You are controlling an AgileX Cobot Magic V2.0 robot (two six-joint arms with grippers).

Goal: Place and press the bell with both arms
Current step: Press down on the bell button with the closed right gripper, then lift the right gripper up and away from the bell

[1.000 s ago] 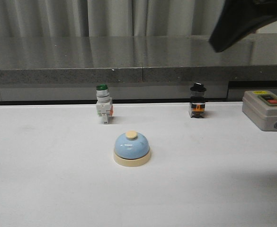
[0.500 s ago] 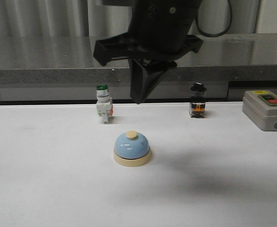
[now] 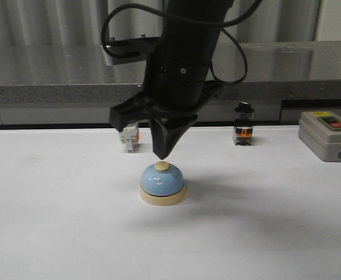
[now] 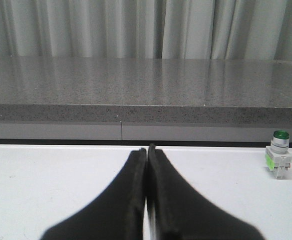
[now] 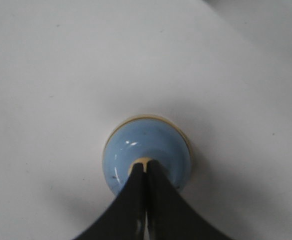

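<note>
bells: just one, the bell (image 3: 162,183) is sitting upright on the white table (image 3: 53,233), roughly mid-table, cream button facing up
right gripper: right gripper (image 3: 163,155) is pointing straight down with its tip just above the button, can't tell if it's actually touching; fingers pressed together, holding nothing
left gripper: left gripper (image 4: 146,152) is only showing in its own wrist view, fingers closed flat against each other, nothing between them, held level well above bare table
switches: three other gadgets lined up along the back edge, a green-capped push-button (image 3: 129,137) half hidden behind the arm, a black-knob selector switch (image 3: 243,124), and a grey box (image 3: 328,135) with red and green buttons at the far right
edges: a grey stone ledge (image 3: 53,87) is running right behind the table, curtain (image 4: 136,27) behind that
open room: wide bare tabletop is lying all around the bell, the back-row gadgets are standing well apart from it
</note>
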